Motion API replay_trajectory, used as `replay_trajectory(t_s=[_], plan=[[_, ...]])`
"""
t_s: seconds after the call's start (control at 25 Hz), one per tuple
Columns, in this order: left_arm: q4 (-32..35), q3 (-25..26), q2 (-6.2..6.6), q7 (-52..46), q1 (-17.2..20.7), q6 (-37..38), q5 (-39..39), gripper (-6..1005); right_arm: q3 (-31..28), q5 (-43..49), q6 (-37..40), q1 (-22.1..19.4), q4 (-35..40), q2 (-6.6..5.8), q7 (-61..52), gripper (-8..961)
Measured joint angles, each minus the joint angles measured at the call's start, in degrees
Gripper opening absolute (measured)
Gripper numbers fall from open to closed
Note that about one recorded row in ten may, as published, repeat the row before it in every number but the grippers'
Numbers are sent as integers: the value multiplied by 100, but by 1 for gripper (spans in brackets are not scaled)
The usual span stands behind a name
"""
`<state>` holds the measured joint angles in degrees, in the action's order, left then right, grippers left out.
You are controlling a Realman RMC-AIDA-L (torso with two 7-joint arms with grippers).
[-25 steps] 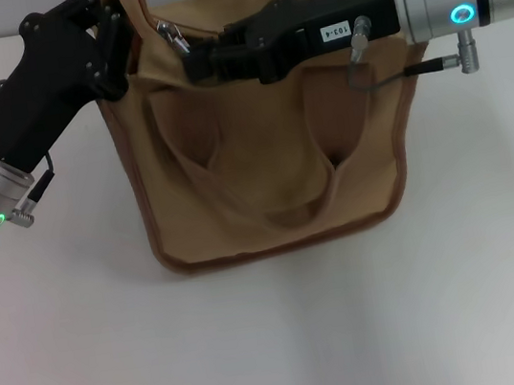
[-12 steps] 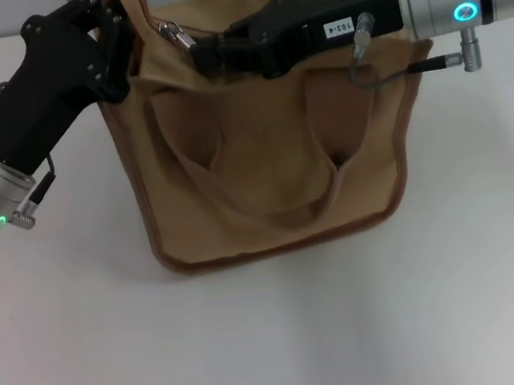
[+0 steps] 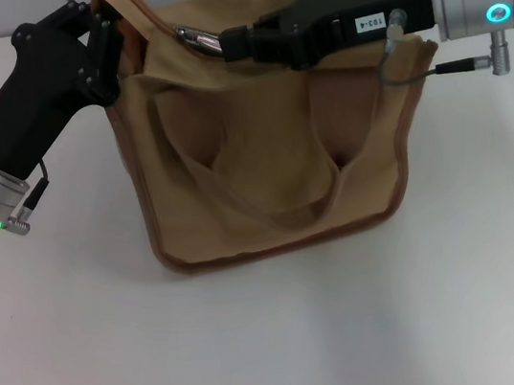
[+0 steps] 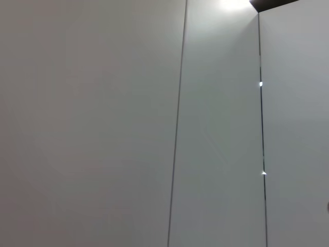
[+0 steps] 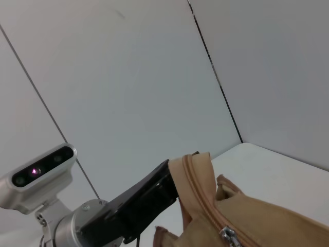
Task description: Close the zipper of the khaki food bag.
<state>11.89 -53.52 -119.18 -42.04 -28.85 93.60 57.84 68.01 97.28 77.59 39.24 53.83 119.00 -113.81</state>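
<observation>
Compared with the earlier frames, the right gripper [image 3: 227, 46] is now further toward the robot's right along the top of the khaki food bag [image 3: 272, 166], and the small silver pull [image 3: 198, 39] has travelled with it, so it lies more toward the middle of the bag's top edge than before. The bag stands on the white table [image 3: 289, 343], its looped handle hanging down over the front panel. From the head view, the right gripper's black fingertips meet the pull and appear clenched on it, though the contact itself is small and partly hidden. The left gripper [image 3: 109, 42] is pressed against the bag's left top corner [image 5: 191, 163] and seems to pinch the fabric there to hold the bag steady; I cannot tell for certain how its fingers stand, because the cloth covers them. In the right wrist view the zipper [image 5: 205, 206] shows as a closed seam running from that held corner down to a metal slider [image 5: 227, 235], so I judge this first part is already zipped. What remains, in my judgement, is the larger part: the pull is near the left third of the top, and the stretch under the right arm toward the far right corner must be drawn closed.
</observation>
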Motion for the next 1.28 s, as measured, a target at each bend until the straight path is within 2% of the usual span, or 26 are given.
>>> replay_trajectory(t_s=[0.48, 1.0, 1.28], plan=[[-71, 140, 0, 50, 72, -183, -1, 52, -324, 12, 328, -234, 30, -1, -15, -3], [-288, 596, -1, 150, 303, -369, -18, 53, -567, 30, 396, -600, 51, -43, -19, -5], [-259, 870, 30, 143, 445, -357, -17, 54, -1056, 32, 822, -823, 64, -37, -19, -5]])
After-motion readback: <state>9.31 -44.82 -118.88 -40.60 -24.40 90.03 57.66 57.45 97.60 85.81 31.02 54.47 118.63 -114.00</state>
